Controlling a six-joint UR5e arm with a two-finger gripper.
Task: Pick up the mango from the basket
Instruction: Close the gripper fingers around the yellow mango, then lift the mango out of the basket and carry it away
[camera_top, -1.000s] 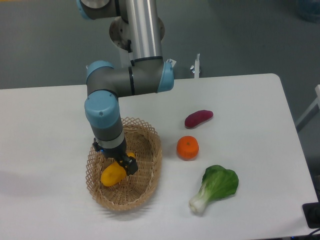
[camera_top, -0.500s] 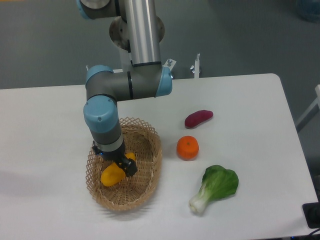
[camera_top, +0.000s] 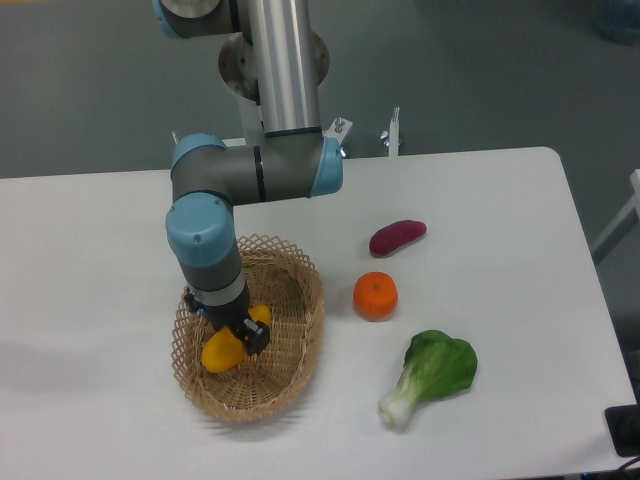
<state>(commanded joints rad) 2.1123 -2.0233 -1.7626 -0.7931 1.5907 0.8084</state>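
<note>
The mango (camera_top: 222, 350) is a smooth yellow-orange fruit lying inside the basket (camera_top: 295, 340), a tan woven oval on the left of the table. My gripper (camera_top: 238, 332) points straight down into the basket, its dark fingers astride the middle of the mango. The fingers look closed against the fruit's sides. The arm's wrist hides part of the mango and the basket's left rim. The mango still rests low in the basket.
A round orange (camera_top: 375, 295) sits right of the basket. A purple sweet potato (camera_top: 397, 237) lies behind it. A green bok choy (camera_top: 432, 372) lies near the front right. The white table (camera_top: 500, 200) ends at the right and front.
The arm has shifted slightly down; the gripper stays around the mango, which has hardly moved in the basket.
</note>
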